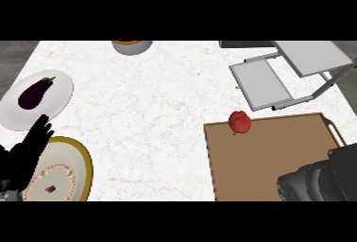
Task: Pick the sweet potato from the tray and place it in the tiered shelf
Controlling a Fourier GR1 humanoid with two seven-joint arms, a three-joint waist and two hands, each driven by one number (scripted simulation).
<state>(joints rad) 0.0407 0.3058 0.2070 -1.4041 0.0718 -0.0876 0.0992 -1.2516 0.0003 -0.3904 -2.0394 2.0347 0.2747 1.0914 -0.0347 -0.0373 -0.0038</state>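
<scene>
Right hand (317, 182) low right over tray (268, 160), fingers curled, contents hidden; left hand (31, 142) relaxed. Sweet potato unseen, step unclear.

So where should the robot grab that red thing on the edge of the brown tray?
Probably around its round middle, coming straight down from above. The red thing sits at the far left corner of the tray, with bare tray and counter around it, so the fingers have room on both sides. The right hand is nearest; the shelf stands just beyond.
</scene>
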